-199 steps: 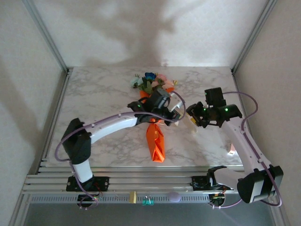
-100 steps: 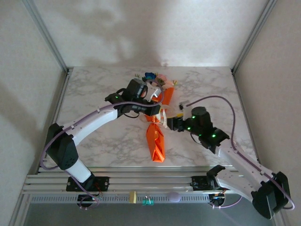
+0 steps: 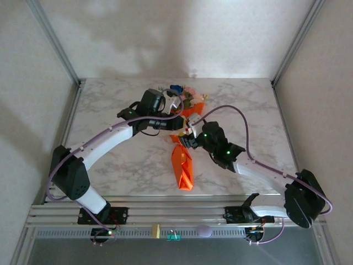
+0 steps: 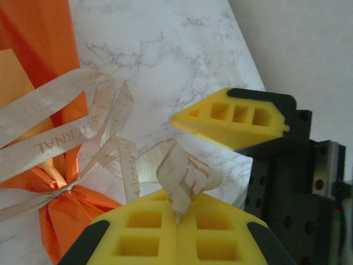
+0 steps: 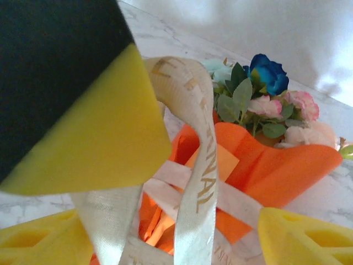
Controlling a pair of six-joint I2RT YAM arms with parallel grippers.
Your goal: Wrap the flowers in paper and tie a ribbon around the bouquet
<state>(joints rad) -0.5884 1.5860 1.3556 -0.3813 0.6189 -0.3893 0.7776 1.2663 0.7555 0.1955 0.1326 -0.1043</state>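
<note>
While the left gripper (image 4: 177, 216) stays pinched on the ribbon (image 4: 182, 179) end, the right gripper (image 3: 186, 138) has slid up-left to the bouquet (image 3: 183, 165) in mid-frame, its fingers (image 5: 303, 237) now wide apart around a ribbon loop. Arms (image 3: 113, 135) hide the bouquet's middle; flowers (image 3: 176, 90) peek out on top. Marble table (image 3: 248, 105), white walls (image 3: 165, 38) all around.

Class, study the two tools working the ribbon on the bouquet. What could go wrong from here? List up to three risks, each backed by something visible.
1. The left tool is shut on a ribbon end; a pull could slip it free or drag the bouquet.
2. The right tool stands open around a ribbon loop over the paper; closing may pinch and crumple it.
3. Both tools sit close; they might collide.
</note>
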